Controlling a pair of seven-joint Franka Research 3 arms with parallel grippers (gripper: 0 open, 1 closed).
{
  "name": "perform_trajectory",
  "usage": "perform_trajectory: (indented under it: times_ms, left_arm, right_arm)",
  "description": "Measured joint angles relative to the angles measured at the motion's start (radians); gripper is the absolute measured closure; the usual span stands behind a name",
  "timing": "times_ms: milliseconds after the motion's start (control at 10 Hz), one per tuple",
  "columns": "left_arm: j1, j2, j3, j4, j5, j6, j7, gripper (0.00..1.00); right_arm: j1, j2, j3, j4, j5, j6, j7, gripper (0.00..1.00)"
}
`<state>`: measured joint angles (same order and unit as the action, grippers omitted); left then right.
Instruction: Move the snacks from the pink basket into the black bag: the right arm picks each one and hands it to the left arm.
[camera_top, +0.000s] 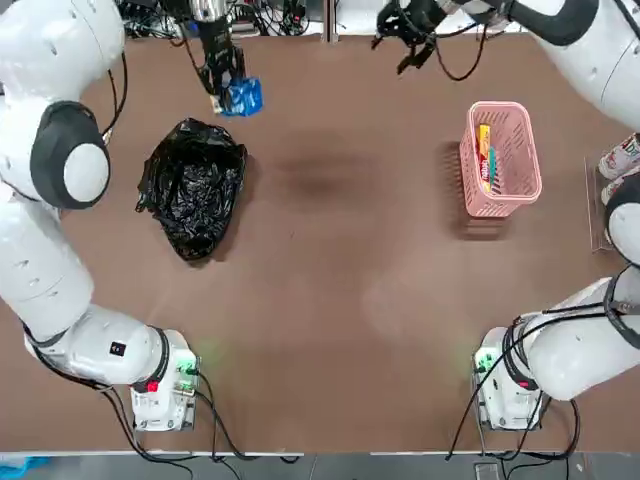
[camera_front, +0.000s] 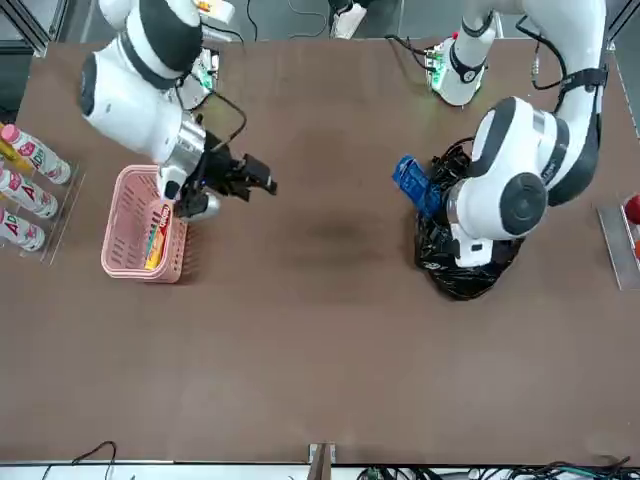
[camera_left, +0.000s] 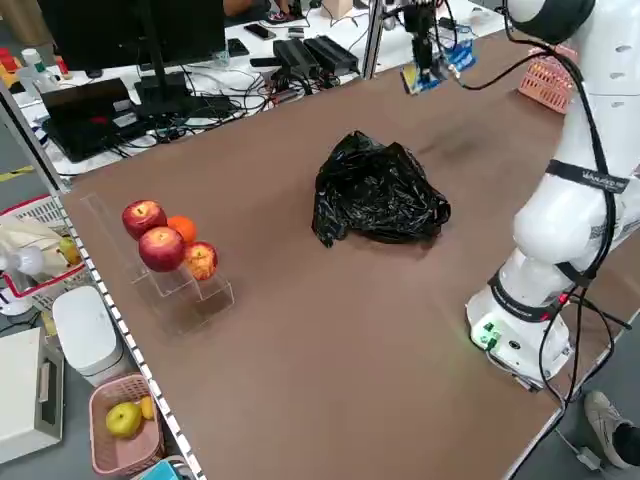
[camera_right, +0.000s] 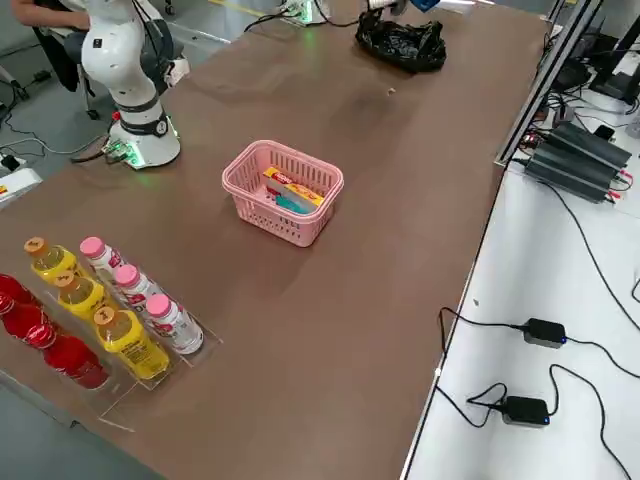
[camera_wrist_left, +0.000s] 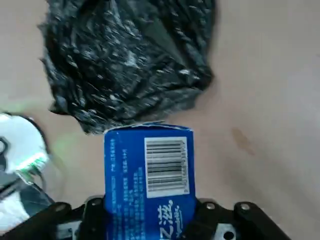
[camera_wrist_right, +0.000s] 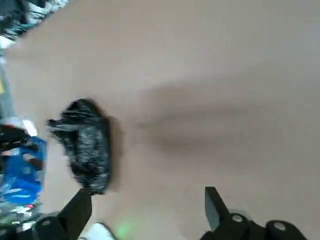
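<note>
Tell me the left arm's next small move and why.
Probably bring the left gripper over the black bag and lower it toward the bag. Its jaws are shut on the blue packet, which hangs past the bag's far edge, not above it.

Brown table (camera_top: 330, 300) carries a crumpled black bag (camera_top: 192, 186) toward its left edge and a pink basket (camera_top: 503, 160) toward its right. Clear racks sit on both side edges: bottles (camera_right: 110, 310) on the right, fruits (camera_left: 165, 245) left, apparently apples and an orange.
</note>
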<state>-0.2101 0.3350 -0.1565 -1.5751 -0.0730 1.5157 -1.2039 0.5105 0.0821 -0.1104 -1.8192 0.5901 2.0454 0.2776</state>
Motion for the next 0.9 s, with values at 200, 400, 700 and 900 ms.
perform_trajectory:
  times_ms: [200,400,700,900]
  left_arm:
    - [0.065,-0.106,0.002,-0.214,0.07,0.107,0.046,0.55]
    - [0.114,-0.193,0.003,-0.453,0.123,0.28,0.051,0.55]
    - [0.248,-0.263,0.003,-0.623,0.13,0.453,0.053,0.55]
    - [0.287,-0.26,0.003,-0.685,0.14,0.566,0.055,0.55]
  right_arm:
    - [-0.05,0.0,-0.002,-0.01,-0.157,-0.048,-0.024,0.0]
    - [-0.086,0.002,-0.002,-0.07,-0.273,-0.036,-0.03,0.0]
    - [-0.149,-0.003,-0.002,-0.208,-0.363,0.099,-0.131,0.0]
    - [-0.241,-0.021,-0.004,-0.277,-0.366,0.141,-0.288,0.0]
